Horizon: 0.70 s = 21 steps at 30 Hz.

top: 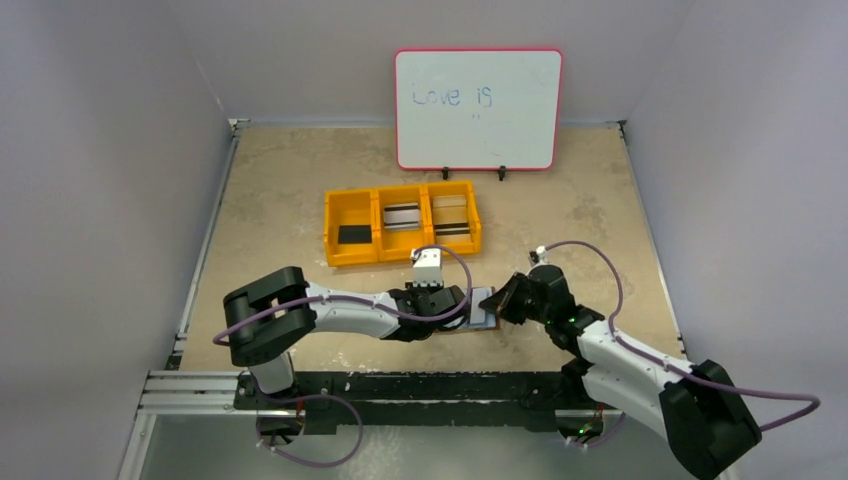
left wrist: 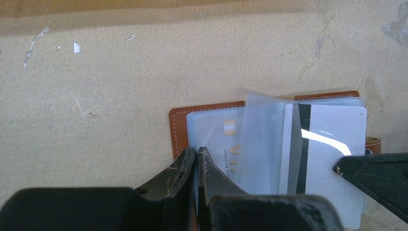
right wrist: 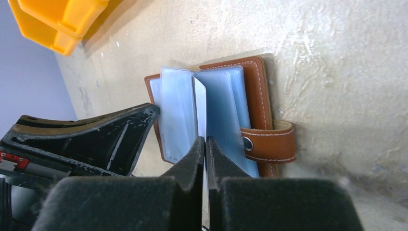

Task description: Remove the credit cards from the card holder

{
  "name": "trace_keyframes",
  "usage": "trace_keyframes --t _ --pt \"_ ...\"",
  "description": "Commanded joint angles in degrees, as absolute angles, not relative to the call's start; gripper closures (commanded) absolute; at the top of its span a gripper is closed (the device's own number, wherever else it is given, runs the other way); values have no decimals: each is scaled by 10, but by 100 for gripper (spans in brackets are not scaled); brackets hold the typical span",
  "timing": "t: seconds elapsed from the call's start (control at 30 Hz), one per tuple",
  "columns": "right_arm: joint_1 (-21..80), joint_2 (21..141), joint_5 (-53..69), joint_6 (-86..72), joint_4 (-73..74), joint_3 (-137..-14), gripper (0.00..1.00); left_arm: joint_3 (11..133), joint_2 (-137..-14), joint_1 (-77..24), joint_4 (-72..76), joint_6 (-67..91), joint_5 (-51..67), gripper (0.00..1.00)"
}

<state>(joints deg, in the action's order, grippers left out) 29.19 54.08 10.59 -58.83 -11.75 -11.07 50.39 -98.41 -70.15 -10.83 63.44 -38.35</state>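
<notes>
Both arms meet low in the centre of the top view, right over the card holder, which lies open on the table just in front of the yellow bin. In the left wrist view, the left gripper has its fingers pressed together about midway along the holder's left side, pinning leather and clear sleeve. At centre right of that frame the sleeves fan upward, and a grey-white card with a dark stripe pokes out of one. The right gripper has its fingers squeezed tight on that card's thin edge, in the middle of its own view, with the snap tab hanging at the right. Up in the bin, a black card, a striped card and a beige card each sit in their own compartment.
</notes>
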Motion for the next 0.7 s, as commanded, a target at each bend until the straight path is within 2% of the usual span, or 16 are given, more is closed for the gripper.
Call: trace_keyframes --t 0.0,0.4,0.57,0.67 --pt "289 514 61 -562 -32 -123 100 488 -987 -703 -142 631 -344 94" --pt "289 436 -26 -533 120 -243 100 494 -966 -703 -147 630 -362 93" --pt "289 353 -84 -473 12 -250 100 494 -920 -703 -123 619 -365 86" --pt "289 366 -102 -418 -78 -264 100 498 -888 -703 -151 631 -397 80"
